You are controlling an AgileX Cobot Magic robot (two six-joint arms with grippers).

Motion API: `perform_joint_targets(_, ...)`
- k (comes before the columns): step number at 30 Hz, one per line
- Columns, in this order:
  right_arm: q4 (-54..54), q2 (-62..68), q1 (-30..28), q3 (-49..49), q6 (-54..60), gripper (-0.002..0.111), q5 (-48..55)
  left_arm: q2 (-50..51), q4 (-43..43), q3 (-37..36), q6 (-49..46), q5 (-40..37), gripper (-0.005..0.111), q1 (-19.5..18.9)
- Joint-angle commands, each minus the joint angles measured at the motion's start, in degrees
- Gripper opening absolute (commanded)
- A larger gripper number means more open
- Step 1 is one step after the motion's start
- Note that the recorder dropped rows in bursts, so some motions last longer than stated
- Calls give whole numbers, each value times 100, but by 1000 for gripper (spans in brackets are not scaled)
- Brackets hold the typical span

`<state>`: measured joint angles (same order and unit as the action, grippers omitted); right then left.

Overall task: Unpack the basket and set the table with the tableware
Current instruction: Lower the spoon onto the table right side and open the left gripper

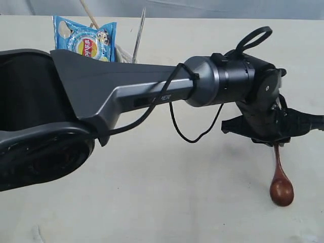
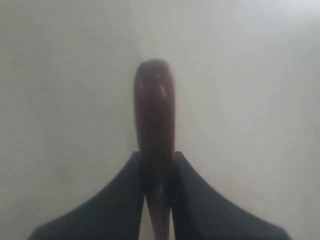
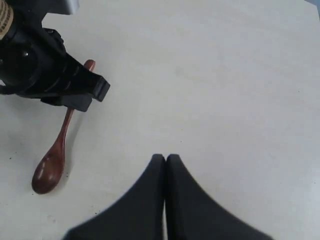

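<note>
One wooden spoon (image 1: 281, 188), handle pinched in left end effector (image 2: 156, 159), head low over desk (image 1: 152, 202), likely for placing; right end effector (image 3: 165, 159) closed, empty.

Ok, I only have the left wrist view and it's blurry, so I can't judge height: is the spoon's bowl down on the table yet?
Observer: In the exterior view the wooden spoon hangs bowl-down from the left gripper, and its bowl seems to touch the table.
Operator: Where's the right gripper?
Observer: The right gripper is shut and empty, above the table beside the spoon.
Operator: Anything near the drop spot?
Observer: The nearest other thing showing is a thin metal rod by a blue chips bag, at the table's far side.
</note>
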<state>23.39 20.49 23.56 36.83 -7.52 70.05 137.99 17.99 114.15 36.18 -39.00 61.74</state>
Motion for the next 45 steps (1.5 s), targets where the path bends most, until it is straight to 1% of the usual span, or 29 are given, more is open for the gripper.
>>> perform_joint_targets(1,66,-26,1,0,-4,-1,-8,3,-120,29,23,65,17,-122)
perform_joint_targets(4,66,-26,1,0,-4,-1,-8,3,-85,29,23,139,17,-187)
perform_joint_targets(8,66,-26,1,0,-4,-1,-8,22,-36,29,23,88,17,-175)
perform_joint_targets(13,66,-26,1,0,-4,-1,-8,177,367,29,-57,-63,17,-150)
perform_joint_targets(33,66,-26,1,0,86,-1,-8,201,169,29,-146,-88,17,-150)
perform_joint_targets(35,66,-26,1,0,86,-1,-8,201,169,29,-146,-88,22,-150)
perform_joint_targets(38,66,-26,1,0,86,-1,-8,201,169,29,-146,-77,43,-150)
perform_joint_targets(40,66,-26,1,0,86,-1,-8,201,169,29,-146,-68,51,-150)
perform_joint_targets(45,66,-26,1,0,86,-1,-8,201,169,29,-146,-68,49,-160)
